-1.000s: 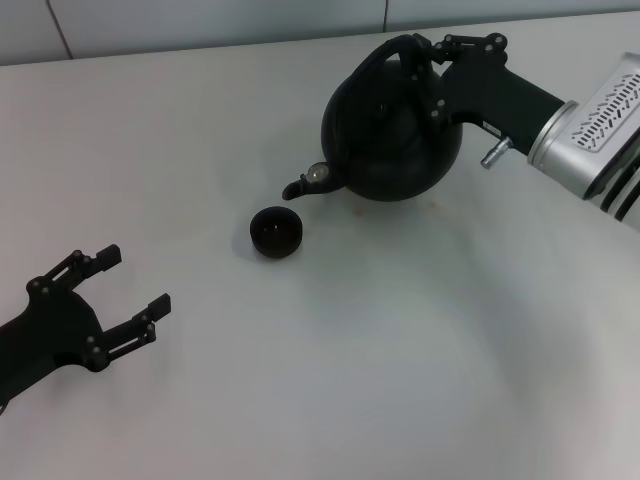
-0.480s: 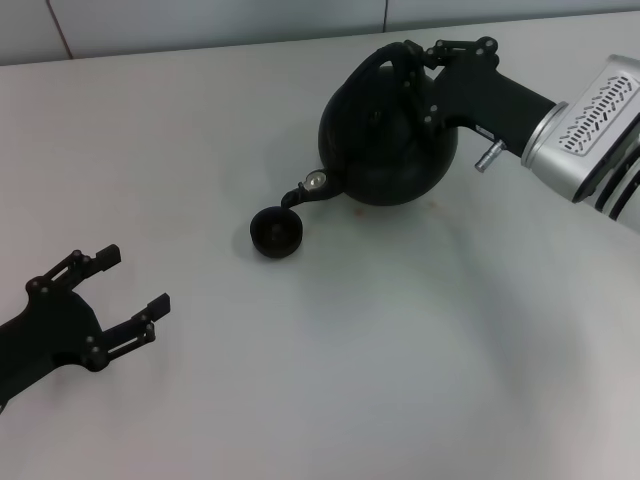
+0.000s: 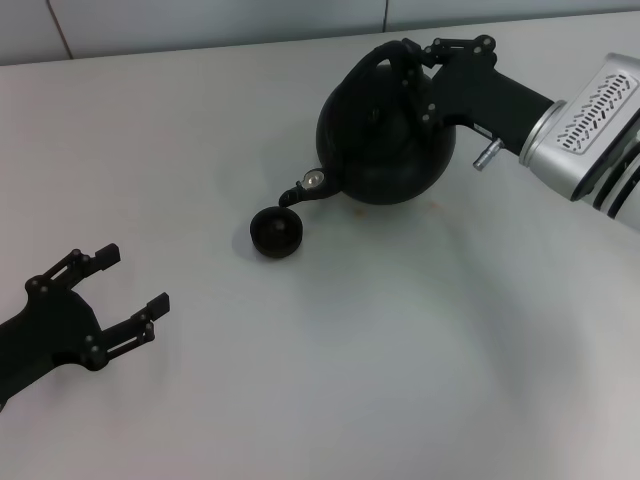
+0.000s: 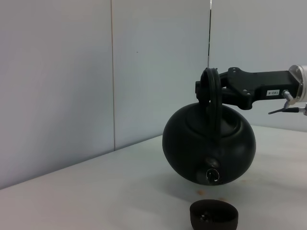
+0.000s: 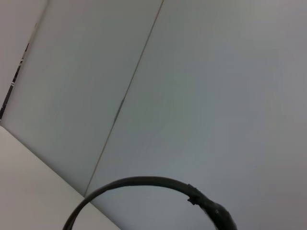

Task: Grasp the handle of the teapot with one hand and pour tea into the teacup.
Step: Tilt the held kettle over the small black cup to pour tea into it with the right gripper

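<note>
The right gripper (image 3: 418, 62) is clamping the handle (image 3: 392, 52) of the teapot (image 3: 385, 135), its fingers closed around the arched hoop at the far right of the white table (image 3: 350, 360). It is holding the teapot clear of the tabletop, which shows plainly in the left wrist view, where the round black body (image 4: 209, 143) is hanging in the air with the handle (image 4: 211, 96) gripped from the side. The pot is tilting forward, its short spout (image 3: 303, 190) pointing down toward the teacup (image 3: 276, 232), which is sitting on the table just below and in front of the spout. In the left wrist view the teacup (image 4: 214, 215) is sitting directly beneath the spout opening (image 4: 213, 175), with a small gap between them; whether any tea is flowing cannot be told. The right wrist view is showing only the curved hoop of the handle (image 5: 144, 187) against a pale wall. The left gripper (image 3: 125, 300) is resting low at the near left of the table, well apart from the cup, with its fingers spread wide and grasping nothing.
</note>
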Robot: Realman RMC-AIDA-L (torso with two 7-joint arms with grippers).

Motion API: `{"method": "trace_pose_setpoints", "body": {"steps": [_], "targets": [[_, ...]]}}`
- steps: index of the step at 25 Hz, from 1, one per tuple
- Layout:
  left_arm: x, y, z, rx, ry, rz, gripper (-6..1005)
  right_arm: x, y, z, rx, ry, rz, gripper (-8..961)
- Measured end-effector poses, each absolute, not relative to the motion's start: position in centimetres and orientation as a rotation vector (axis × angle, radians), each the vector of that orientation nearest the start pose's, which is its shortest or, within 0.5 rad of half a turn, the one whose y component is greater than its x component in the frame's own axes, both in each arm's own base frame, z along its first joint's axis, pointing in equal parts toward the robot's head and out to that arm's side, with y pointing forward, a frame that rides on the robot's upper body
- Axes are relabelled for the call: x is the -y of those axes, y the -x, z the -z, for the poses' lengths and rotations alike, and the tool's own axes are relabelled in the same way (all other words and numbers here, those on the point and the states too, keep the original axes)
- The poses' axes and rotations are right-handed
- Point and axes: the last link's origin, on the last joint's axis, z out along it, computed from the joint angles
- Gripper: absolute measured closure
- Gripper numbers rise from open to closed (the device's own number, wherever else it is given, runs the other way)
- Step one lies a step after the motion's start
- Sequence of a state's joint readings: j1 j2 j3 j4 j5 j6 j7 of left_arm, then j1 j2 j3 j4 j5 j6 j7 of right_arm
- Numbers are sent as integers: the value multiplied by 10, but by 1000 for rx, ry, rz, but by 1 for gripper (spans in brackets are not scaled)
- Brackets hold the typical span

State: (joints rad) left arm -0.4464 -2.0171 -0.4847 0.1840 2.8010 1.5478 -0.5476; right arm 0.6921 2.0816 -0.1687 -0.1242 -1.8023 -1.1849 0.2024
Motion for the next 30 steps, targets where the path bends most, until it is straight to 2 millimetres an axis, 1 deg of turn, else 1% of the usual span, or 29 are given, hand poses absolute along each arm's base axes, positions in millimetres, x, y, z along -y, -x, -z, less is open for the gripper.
{"method": "trace_pose_setpoints", "body": {"steps": [22,27,30], "targets": [[-258,337,27,387,2411,733,140,-384,-261,32,16,2109,-567,855],[-257,337,28,387,2411,734,140,-383,-260,34,-37,2106,-598,855],[-257,337,28,385,2411,733,140,-382,-262,33,-107,2099,-633,855]]}}
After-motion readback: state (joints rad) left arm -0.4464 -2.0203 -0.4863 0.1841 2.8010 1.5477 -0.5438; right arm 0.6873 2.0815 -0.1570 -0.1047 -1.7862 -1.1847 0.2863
